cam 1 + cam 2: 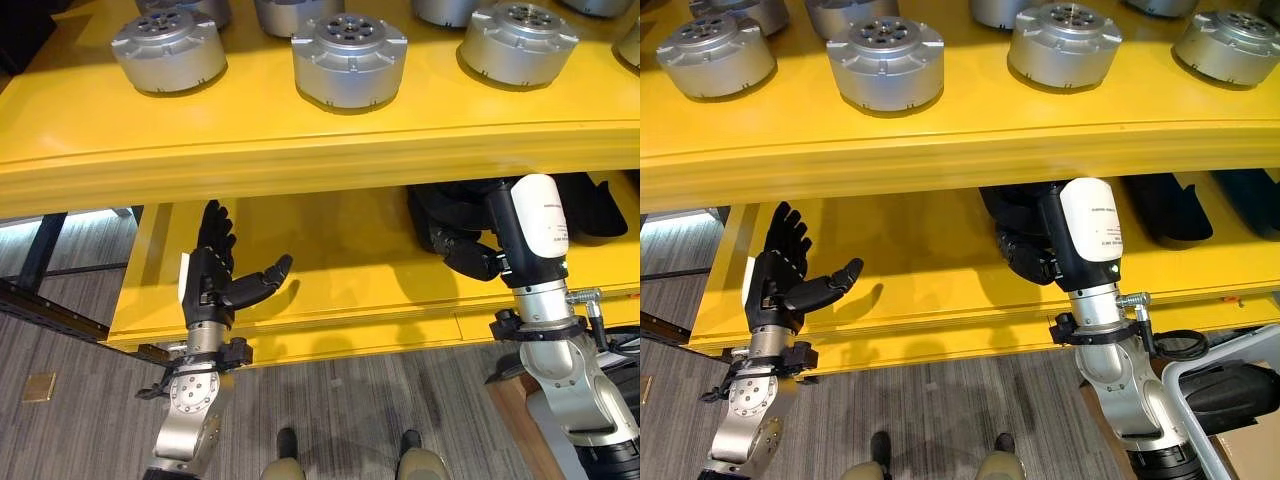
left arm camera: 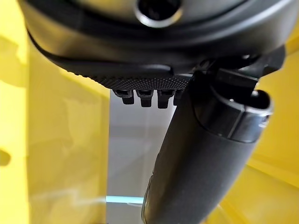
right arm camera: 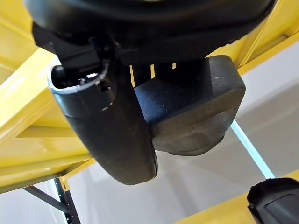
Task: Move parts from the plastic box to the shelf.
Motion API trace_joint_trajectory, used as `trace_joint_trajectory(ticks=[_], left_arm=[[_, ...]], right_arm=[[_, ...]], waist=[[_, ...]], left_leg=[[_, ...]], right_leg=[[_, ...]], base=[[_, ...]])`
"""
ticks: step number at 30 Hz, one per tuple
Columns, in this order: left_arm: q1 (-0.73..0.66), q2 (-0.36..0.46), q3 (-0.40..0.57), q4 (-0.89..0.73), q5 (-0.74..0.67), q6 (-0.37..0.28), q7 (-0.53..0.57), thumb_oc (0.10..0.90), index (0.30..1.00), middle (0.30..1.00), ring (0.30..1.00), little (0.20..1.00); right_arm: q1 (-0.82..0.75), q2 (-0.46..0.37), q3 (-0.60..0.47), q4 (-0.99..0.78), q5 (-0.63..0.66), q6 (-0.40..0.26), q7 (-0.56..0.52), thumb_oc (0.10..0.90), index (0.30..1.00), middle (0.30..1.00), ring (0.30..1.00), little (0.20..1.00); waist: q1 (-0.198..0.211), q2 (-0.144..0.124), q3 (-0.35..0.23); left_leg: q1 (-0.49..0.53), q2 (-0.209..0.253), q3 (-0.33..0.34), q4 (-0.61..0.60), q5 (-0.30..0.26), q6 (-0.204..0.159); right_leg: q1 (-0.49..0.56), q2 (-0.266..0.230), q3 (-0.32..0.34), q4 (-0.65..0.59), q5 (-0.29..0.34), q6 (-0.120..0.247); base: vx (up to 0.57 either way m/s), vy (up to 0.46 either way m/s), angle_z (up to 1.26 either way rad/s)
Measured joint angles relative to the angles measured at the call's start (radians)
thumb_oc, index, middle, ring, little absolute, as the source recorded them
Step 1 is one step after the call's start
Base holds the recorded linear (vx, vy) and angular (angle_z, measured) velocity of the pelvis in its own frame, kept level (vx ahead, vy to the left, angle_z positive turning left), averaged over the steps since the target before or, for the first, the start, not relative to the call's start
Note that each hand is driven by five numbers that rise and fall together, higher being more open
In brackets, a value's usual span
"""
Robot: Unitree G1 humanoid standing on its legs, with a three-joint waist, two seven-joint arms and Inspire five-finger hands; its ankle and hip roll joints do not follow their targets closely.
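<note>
1. Left eye view, far left: left hand (image 1: 212, 277) raised before the lower shelf (image 1: 350, 290), fingers straight and spread, thumb out, nothing held.
2. Above, on the upper shelf (image 1: 300, 140): row of silver round parts (image 1: 349, 58) standing upright, apart from one another.
3. Centre-right, under the upper shelf: right hand (image 1: 1035, 255) reaching in over the lower shelf; in the right wrist view, thumb and fingers wrapped around a black part (image 3: 191, 112), so gripping it.
4. Further right on the lower shelf: other black parts (image 1: 1165, 205) already lying there.
5. Lower right corner of the right eye view: plastic box (image 1: 1230, 375) with another black part (image 1: 1240, 395) inside.
6. Step in hand, by judgement: setting the held part down on the lower shelf.
7. Next move, likely: lowering onto bare yellow surface, loosening the grip, then drawing back clear of the upper shelf's edge.
</note>
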Motion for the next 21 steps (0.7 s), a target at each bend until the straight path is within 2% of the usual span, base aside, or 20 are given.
trace_joint_trajectory(ticks=[6,9,12,21], left_arm=[[0.005,-0.002,-0.001,0.0,-0.001,0.0,0.002,0.9,1.0,1.0,1.0,1.0],[0.013,-0.002,0.0,0.0,-0.001,0.001,0.003,0.9,1.0,1.0,1.0,1.0],[0.027,-0.002,0.001,0.0,-0.001,0.004,0.003,0.9,1.0,1.0,1.0,1.0],[0.08,0.0,0.017,0.028,-0.039,0.02,0.008,0.9,1.0,1.0,1.0,1.0]], right_arm=[[-0.017,-0.008,0.067,0.04,-0.001,0.016,0.001,0.4,0.3,0.3,0.3,0.3],[-0.111,-0.008,0.158,0.134,0.0,0.021,0.023,0.4,0.3,0.3,0.3,0.3],[-0.199,-0.002,0.198,0.196,0.001,0.031,0.037,0.4,0.3,0.3,0.3,0.3],[-0.485,0.034,0.321,0.483,0.024,0.061,0.029,0.4,0.3,0.3,0.3,0.3]], waist=[[0.024,-0.017,-0.028],[0.046,-0.041,-0.052],[0.081,-0.052,-0.06],[0.186,-0.058,-0.063]], left_leg=[[-0.015,-0.002,-0.012,0.001,-0.008,0.012],[-0.019,-0.001,-0.02,0.013,-0.007,0.013],[-0.021,-0.003,-0.022,0.014,-0.001,0.003],[-0.036,-0.002,-0.045,0.035,-0.003,0.006]], right_leg=[[0.011,-0.001,-0.013,-0.013,0.002,0.003],[0.011,0.0,-0.021,-0.014,0.004,0.004],[0.013,0.0,-0.025,-0.016,0.005,0.004],[0.033,0.004,-0.057,-0.028,0.004,0.004]], base=[[0.03,0.004,0.07],[0.02,-0.008,0.07],[0.0,0.0,0.0],[-0.02,-0.021,0.09]])
